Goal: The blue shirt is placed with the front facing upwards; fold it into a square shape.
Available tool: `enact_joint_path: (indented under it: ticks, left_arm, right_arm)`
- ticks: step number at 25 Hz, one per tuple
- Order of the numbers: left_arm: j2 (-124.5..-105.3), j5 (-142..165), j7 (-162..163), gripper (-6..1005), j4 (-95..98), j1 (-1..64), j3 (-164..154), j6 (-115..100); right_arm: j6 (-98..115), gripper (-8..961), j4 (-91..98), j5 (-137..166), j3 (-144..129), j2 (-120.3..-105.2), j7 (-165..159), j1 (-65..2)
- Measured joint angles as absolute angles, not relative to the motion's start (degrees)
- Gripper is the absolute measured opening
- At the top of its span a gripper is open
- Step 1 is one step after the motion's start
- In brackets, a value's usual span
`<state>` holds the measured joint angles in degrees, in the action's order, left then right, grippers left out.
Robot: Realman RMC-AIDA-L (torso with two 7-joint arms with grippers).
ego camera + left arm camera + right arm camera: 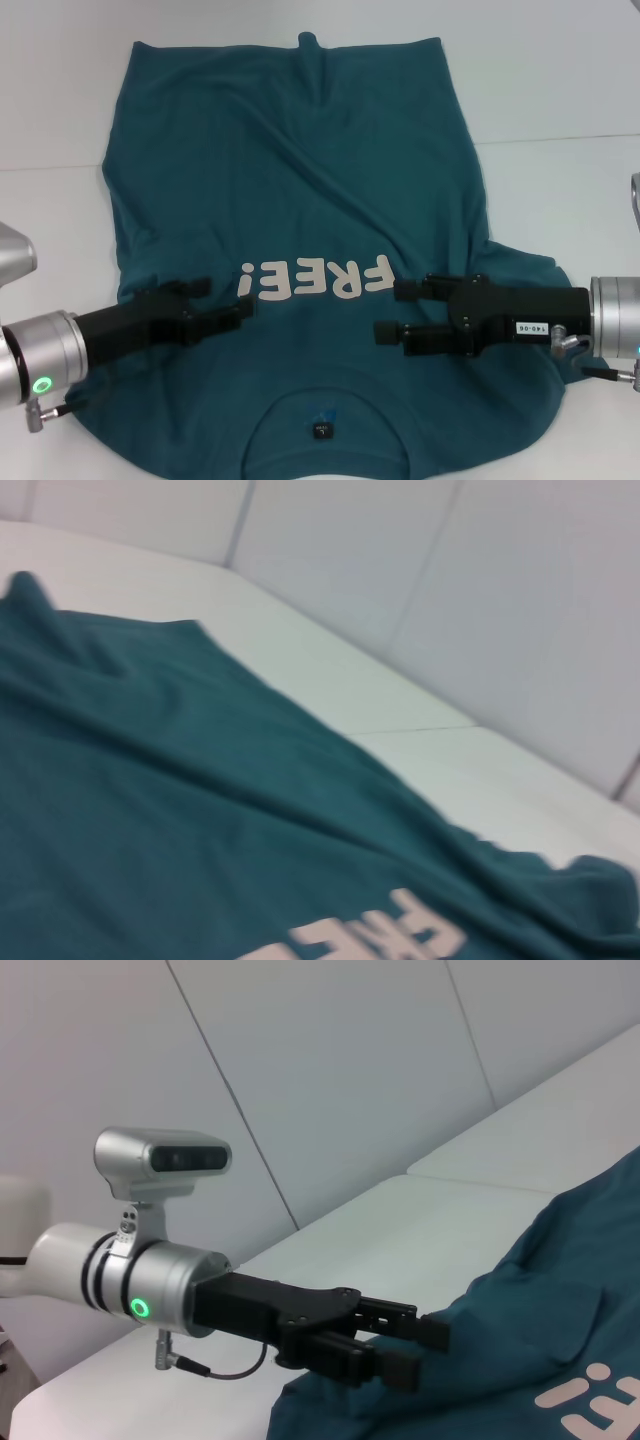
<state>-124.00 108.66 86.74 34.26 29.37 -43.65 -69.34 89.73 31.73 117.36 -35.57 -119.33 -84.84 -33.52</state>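
The left claw point(232, 303) sat at about 8 o'clock, fingers parted with nothing between them, above the dark teal-blue cotton short-sleeved shirt point(290, 200). The right claw point(392, 311), at 4 o'clock, was likewise spread and held nothing. The shirt lay chest-up and rumpled across the white desk point(560, 90), cream "FREE!" lettering point(315, 278) between the claws, small dark neck label point(321, 431) at 6 o'clock, hem at 12. Pale panelled walls point(330, 1070) stood behind.
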Motion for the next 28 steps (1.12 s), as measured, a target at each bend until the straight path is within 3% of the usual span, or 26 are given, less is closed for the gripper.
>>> enact_joint_path:
  ticks: [9,28]
  left_arm:
    - [-124.19,108.61,86.73,809,33.17,29.44,-43.96,-56.0]
    - [-124.12,108.09,86.74,776,33.41,29.73,-43.59,-53.08]
  right_arm:
    - [89.73,915,31.73,117.06,-35.59,-119.33,-84.82,-33.58]
    - [89.74,915,31.73,117.06,-35.6,-119.34,-85.07,-33.66]
